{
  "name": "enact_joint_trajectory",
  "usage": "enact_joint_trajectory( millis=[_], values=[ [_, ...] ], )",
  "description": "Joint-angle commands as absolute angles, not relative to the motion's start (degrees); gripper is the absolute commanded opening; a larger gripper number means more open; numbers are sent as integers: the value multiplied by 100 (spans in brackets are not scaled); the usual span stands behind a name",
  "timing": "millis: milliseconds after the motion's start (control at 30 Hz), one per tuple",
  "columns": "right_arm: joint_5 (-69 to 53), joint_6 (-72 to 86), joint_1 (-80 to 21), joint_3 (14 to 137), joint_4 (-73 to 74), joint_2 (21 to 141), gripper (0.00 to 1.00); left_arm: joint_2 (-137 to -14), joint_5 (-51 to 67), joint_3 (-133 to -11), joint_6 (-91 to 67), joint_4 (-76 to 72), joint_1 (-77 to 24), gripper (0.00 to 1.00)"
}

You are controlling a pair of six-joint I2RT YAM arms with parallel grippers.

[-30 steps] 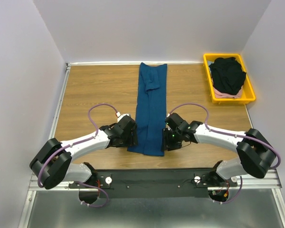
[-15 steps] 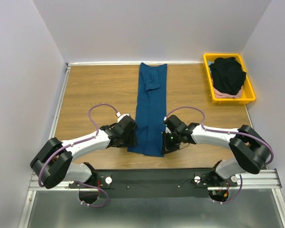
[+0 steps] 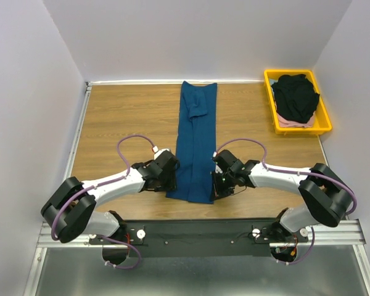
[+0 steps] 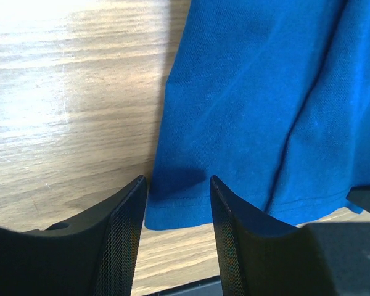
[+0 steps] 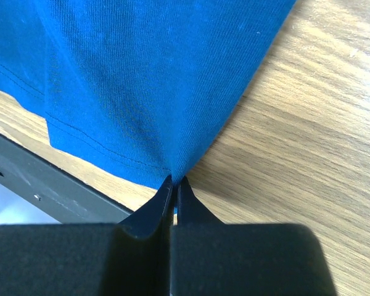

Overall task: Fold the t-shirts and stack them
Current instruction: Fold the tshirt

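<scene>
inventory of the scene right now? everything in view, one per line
blue t-shirt: 1, blue, folded into a long strip down the middle of the table
black t-shirt: 1, black, crumpled on top in the tray
pink t-shirt: 1, pale pink, under the black one, only an edge shows
yellow tray: 1, yellow, far right corner of the table
table: 1, wood grain, under everything
left gripper: 1, black, open, fingers either side of the blue t-shirt's near left corner
right gripper: 1, black, shut on the blue t-shirt's near right corner
</scene>
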State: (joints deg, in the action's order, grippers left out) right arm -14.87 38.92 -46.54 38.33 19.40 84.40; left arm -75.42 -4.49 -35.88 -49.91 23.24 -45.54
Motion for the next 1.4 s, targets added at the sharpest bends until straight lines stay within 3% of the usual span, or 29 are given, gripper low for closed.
enact_joint_trajectory(
  millis=[0, 433, 500, 533, 667, 1000, 1367],
  values=[
    [-1169, 3735, -4685, 3683, 2285, 8411, 6, -7585, -510, -3489, -5115, 2821, -4675, 53],
    [-1134, 3656, -4693, 3718, 2329, 8358, 6, -7681, -774, -3559, -5379, 3260, -4957, 41],
    [-1160, 3604, -4685, 3718, 2347, 8341, 6, -7769, -721, -3612, -5379, 3278, -5053, 34],
    [-1186, 3595, -4685, 3718, 2364, 8332, 5, -7787, -703, -3630, -5388, 3287, -5097, 23],
    [-1292, 3498, -4693, 3718, 2618, 8218, 1, -7787, -598, -3674, -5624, 3305, -5413, 0],
    [-1425, 3463, -4685, 3805, 3717, 7489, 1, -7304, -149, -3831, -6214, 3533, -6258, 0],
    [-283, 2163, -3315, 6563, 4236, 9014, 1, -7769, -1238, -5448, -4432, 2700, -4246, 0]
  ],
)
